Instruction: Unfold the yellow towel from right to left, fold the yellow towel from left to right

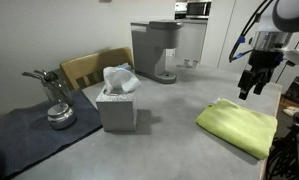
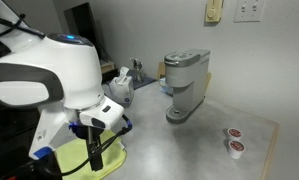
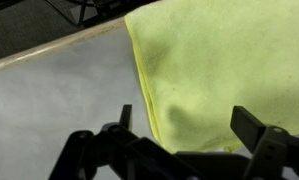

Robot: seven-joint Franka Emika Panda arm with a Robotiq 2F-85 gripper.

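The yellow towel point(image 1: 237, 126) lies folded flat on the grey table near its edge, also in an exterior view as a lime strip point(image 2: 111, 160) behind the arm. The right of the wrist view fills with its cloth point(image 3: 219, 65), its folded edge running down the middle of the picture. My gripper point(image 1: 254, 84) hangs above the towel, not touching it. Its fingers stand wide apart in the wrist view point(image 3: 189, 125), with nothing between them; a soft shadow falls on the cloth below.
A grey tissue box point(image 1: 117, 104) with white tissue stands mid-table. A coffee machine point(image 1: 154, 50) stands behind it. A dark mat point(image 1: 34, 130) holds a metal jar point(image 1: 59, 113). Two small pods point(image 2: 232, 141) lie past the machine. A wooden chair point(image 1: 94, 67) stands behind the table.
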